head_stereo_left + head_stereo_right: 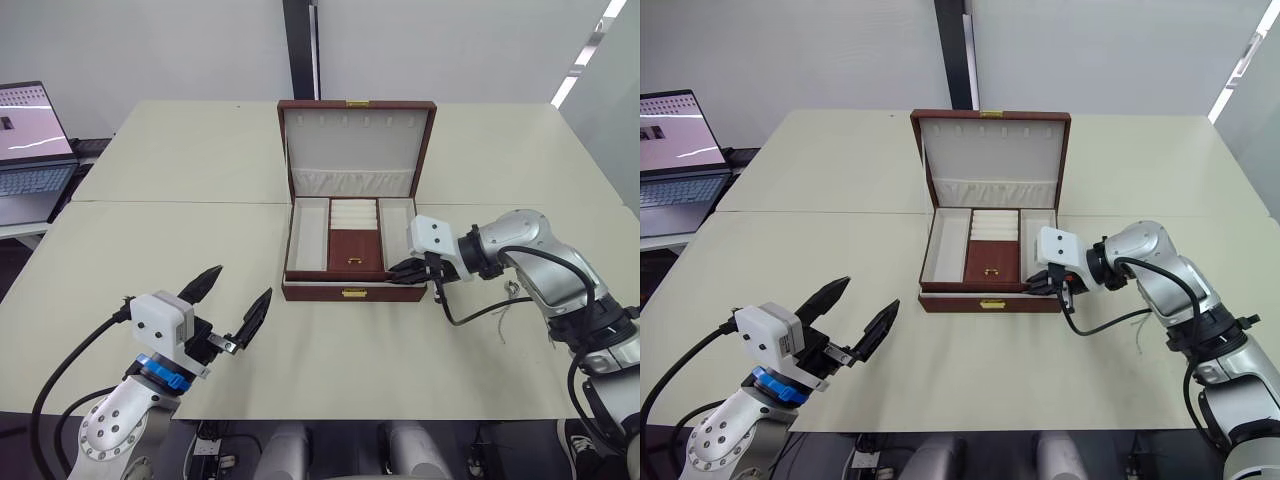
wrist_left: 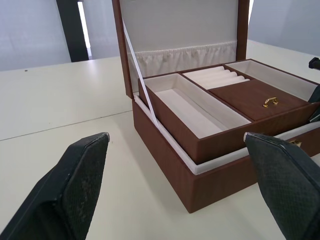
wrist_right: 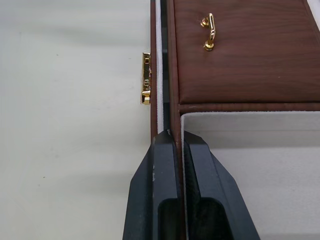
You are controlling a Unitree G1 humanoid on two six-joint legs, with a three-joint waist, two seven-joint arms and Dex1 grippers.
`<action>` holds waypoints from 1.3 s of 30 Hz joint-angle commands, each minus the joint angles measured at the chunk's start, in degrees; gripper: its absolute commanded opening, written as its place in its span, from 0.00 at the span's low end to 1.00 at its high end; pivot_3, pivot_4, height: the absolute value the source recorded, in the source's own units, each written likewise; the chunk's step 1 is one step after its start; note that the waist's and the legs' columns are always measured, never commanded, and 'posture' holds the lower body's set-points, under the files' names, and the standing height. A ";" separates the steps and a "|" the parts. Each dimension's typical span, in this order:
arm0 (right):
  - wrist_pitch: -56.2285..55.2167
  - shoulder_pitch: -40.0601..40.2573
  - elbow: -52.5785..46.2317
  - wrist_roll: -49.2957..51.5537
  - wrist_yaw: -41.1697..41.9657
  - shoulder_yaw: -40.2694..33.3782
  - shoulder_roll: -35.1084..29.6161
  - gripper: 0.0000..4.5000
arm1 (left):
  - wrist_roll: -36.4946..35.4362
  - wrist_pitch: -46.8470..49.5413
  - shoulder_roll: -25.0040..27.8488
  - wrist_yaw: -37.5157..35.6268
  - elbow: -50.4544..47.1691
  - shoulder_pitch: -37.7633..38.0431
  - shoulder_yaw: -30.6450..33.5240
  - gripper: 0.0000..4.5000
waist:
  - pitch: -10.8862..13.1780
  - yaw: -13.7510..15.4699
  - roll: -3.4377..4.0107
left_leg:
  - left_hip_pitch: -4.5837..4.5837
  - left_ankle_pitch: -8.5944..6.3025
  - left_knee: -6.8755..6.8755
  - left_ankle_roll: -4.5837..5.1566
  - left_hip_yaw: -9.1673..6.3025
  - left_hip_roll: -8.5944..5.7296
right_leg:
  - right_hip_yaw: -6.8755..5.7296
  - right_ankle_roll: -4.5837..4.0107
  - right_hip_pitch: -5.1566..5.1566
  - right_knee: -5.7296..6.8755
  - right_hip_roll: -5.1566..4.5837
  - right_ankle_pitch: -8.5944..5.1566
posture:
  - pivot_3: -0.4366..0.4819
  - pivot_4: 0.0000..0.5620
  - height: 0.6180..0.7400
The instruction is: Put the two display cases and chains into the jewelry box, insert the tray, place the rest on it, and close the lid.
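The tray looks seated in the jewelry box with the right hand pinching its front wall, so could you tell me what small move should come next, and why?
Probably open the right hand and draw it back. Its fingers clamp the tray wall, and the tray sits level in the jewelry box, so holding seems unnecessary.

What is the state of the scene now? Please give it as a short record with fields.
jewelry box: on the table, lid upright and open
tray: sits in the box, its front wall raised above the box rim
right gripper: shut on the tray's front wall, near the right compartment
left gripper: open, over the table in front-left of the box, holds nothing
laptop: far left, screen on
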 commanded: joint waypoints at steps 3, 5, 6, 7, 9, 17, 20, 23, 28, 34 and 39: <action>0.21 -0.61 -2.83 1.36 0.73 -2.18 0.06 0.00 | 0.80 -0.68 0.04 0.63 -1.31 -0.52 -0.90 1.00 | 0.00 0.00 0.00 | 0.00 0.00 0.00 0.00 0.00 0.00 | 0.00 0.00 0.00 0.00 0.00 0.00 | 0.48 0.27 1.00; 0.40 -0.48 -3.19 1.51 0.95 -2.07 -0.03 0.00 | 0.99 -0.61 0.03 0.81 -1.34 -0.64 -1.14 1.00 | 0.00 0.00 0.00 | 0.00 0.00 0.00 0.00 0.00 0.00 | 0.00 0.00 0.00 0.00 0.00 0.00 | 0.48 0.27 1.00; 0.50 -0.45 -3.28 1.53 0.90 -2.05 0.00 0.00 | 1.02 -0.50 0.06 0.94 -1.40 -0.77 -1.21 1.00 | 0.00 0.00 0.00 | 0.00 0.00 0.00 0.00 0.00 0.00 | 0.00 0.00 0.00 0.00 0.00 0.00 | 0.48 0.27 1.00; 0.54 -0.41 -3.32 1.49 0.83 -2.02 0.05 0.00 | 1.05 -0.33 0.10 1.11 -1.48 -0.96 -1.31 1.00 | 0.00 0.00 0.00 | 0.00 0.00 0.00 0.00 0.00 0.00 | 0.00 0.00 0.00 0.00 0.00 0.00 | 0.48 0.27 1.00; 0.60 -0.42 -3.25 1.41 0.58 -2.00 0.25 0.00 | 1.05 0.42 0.32 1.59 -1.81 -1.61 -1.55 1.00 | 0.00 0.00 0.00 | 0.00 0.00 -0.01 0.00 0.00 0.00 | 0.00 0.00 -0.01 0.00 0.00 0.00 | 0.48 0.27 1.00; 1.42 -1.46 -2.39 2.65 -0.10 -3.78 0.86 0.17 | -0.26 3.81 1.44 2.93 -3.47 -3.69 -0.82 1.00 | 0.00 -0.02 0.00 | 0.00 0.00 -0.01 0.00 0.00 0.01 | 0.01 0.00 -0.02 0.01 0.01 0.00 | 0.48 0.27 1.00; 3.02 -2.48 -1.52 4.96 -0.83 -6.51 2.10 0.33 | -0.65 4.38 1.72 3.04 -3.62 -4.03 -0.53 1.00 | 0.00 -0.11 0.00 | 0.00 0.00 -0.01 0.00 0.00 0.01 | 0.02 0.00 -0.03 0.02 0.01 0.00 | 0.48 0.27 1.00; 2.52 -2.86 -0.43 6.07 -2.50 -8.54 4.31 0.51 | -0.77 4.38 1.76 2.83 -3.20 -4.20 -0.56 1.00 | 0.00 -0.20 0.00 | 0.02 0.00 -0.01 0.00 0.00 0.04 | 0.02 -0.01 -0.03 0.04 0.04 0.01 | 0.48 0.27 1.00; 2.43 -2.90 0.99 8.03 -5.00 -10.84 8.91 0.62 | -0.34 3.01 1.50 1.79 -1.38 -4.18 -0.74 1.00 | 0.00 -0.10 0.00 | 0.00 0.00 -0.01 0.00 0.00 0.02 | 0.03 -0.02 -0.06 0.05 0.04 0.01 | 0.48 0.27 1.00; 0.62 -1.68 2.43 6.33 -8.26 -9.93 11.17 0.46 | -0.25 2.07 1.52 1.29 -0.74 -3.76 -0.68 1.00 | 0.00 0.02 0.00 | -0.07 0.00 0.00 -0.01 -0.02 0.00 | 0.05 -0.02 -0.10 0.04 0.00 0.01 | 0.48 0.27 1.00; -2.93 -0.76 7.36 3.94 -12.93 -9.55 15.29 0.16 | 0.11 1.95 1.41 1.32 -0.63 -3.95 -1.15 1.00 | 0.00 -0.14 0.00 | -0.04 0.01 -0.01 -0.01 0.01 0.02 | 0.04 -0.02 -0.11 0.07 0.03 0.01 | 0.48 0.27 1.00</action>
